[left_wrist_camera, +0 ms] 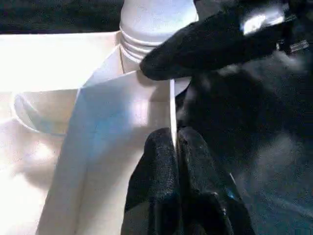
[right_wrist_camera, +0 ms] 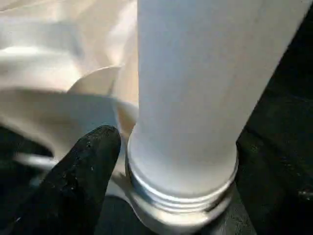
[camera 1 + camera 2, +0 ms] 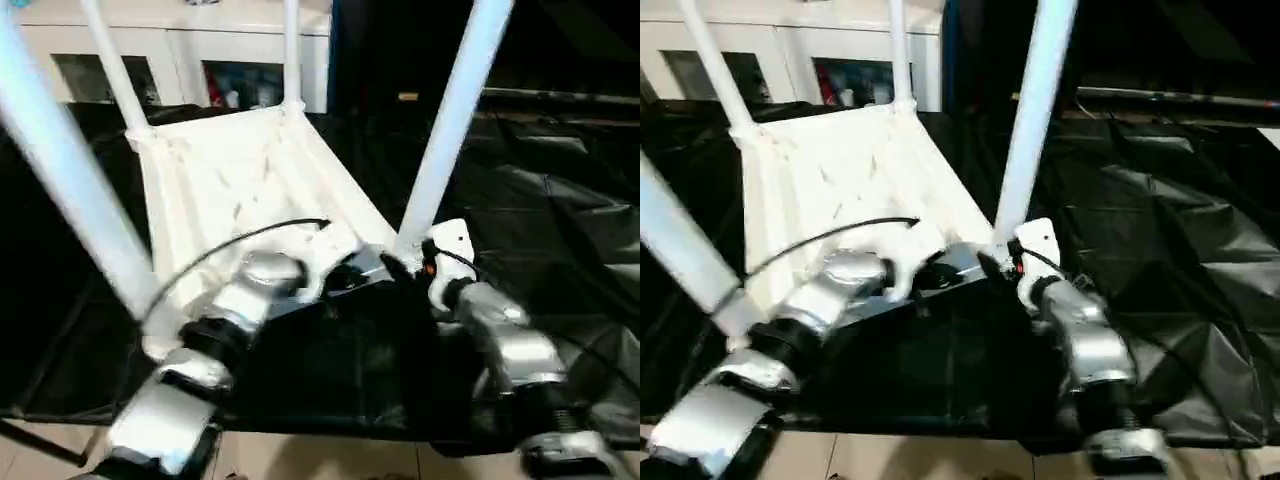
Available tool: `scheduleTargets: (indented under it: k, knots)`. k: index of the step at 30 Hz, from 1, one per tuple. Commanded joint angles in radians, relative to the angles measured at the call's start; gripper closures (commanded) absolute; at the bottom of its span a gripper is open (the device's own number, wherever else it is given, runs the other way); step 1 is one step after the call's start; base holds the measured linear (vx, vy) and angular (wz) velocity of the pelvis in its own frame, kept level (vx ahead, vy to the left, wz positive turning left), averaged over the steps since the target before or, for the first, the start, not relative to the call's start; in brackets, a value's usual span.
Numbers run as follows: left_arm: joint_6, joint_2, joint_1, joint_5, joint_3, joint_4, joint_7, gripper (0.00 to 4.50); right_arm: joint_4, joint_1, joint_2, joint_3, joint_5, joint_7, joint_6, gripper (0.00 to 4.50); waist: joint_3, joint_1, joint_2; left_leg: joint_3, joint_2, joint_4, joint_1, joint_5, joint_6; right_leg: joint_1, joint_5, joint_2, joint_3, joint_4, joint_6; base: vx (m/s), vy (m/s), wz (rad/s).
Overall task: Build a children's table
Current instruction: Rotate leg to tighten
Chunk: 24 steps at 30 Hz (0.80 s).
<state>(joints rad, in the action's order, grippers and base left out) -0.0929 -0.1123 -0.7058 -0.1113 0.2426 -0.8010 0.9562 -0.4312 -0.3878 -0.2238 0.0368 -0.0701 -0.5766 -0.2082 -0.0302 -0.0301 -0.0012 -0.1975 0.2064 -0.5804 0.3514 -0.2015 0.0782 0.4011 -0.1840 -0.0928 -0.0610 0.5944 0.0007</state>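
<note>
The left gripper (image 1: 175, 147) is pressed closed on the thin rim of the children's table (image 3: 240, 180), which lies upside down on the black worktop (image 3: 560, 200), its legs pointing up. In the right wrist view, the right gripper's finger (image 2: 83, 181) stands just beside the near leg (image 2: 195, 98); I cannot tell its width.

Dark sheeting underfoot, pale cabinet at the back.
Crinkled black sheet (image 3: 1170, 230) covers the work surface; far left, a white cabinet (image 3: 190, 50) with what look like glass doors; tan floor (image 3: 330, 460) nearest.
</note>
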Motion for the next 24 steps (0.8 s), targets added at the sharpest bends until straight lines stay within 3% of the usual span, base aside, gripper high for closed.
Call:
scheduleTargets:
  k: [1,5,11,17,24]
  knots:
    - [0.033,0.018,0.031,0.045,0.026,0.011,0.102,4.50,0.046,-0.002,0.007,0.082,-0.032,-0.127,0.004,0.84,0.045,-0.003,-0.019,0.010,0.020,0.064,0.007,-0.176,-0.092,-0.047,-0.231,-0.047,0.038,-0.077,-0.197,0.000,0.000,0.00]
    - [0.039,-0.055,0.057,0.076,0.031,0.057,0.244,4.50,0.098,0.009,-0.075,0.097,-0.069,-0.296,0.003,0.84,0.046,-0.005,-0.016,0.009,0.024,0.063,0.007,-0.146,-0.107,-0.049,-0.151,-0.047,0.038,-0.065,-0.235,0.000,0.000,0.00]
    - [0.008,-0.173,0.109,0.128,0.050,0.153,0.467,4.50,0.157,0.029,-0.171,0.141,-0.108,-0.503,0.000,0.84,0.046,-0.009,-0.011,0.006,0.030,0.064,0.001,-0.161,-0.107,-0.048,-0.120,-0.043,0.037,-0.057,-0.264,0.000,0.000,0.00]
    - [0.017,-0.207,0.111,0.124,0.030,0.145,0.474,4.50,0.156,0.032,-0.198,0.164,-0.097,-0.549,0.009,0.84,0.043,-0.015,-0.013,0.004,0.030,0.065,0.000,-0.165,-0.088,-0.046,-0.130,-0.045,0.039,-0.057,-0.266,0.000,0.000,0.00]
    - [0.008,-0.220,0.121,0.139,0.025,0.168,0.476,4.50,0.148,0.027,-0.198,0.170,-0.103,-0.565,0.002,1.56,0.043,-0.013,-0.014,0.005,0.029,0.064,-0.001,-0.153,-0.082,-0.048,-0.112,-0.045,0.040,-0.055,-0.268,0.000,0.000,0.00]
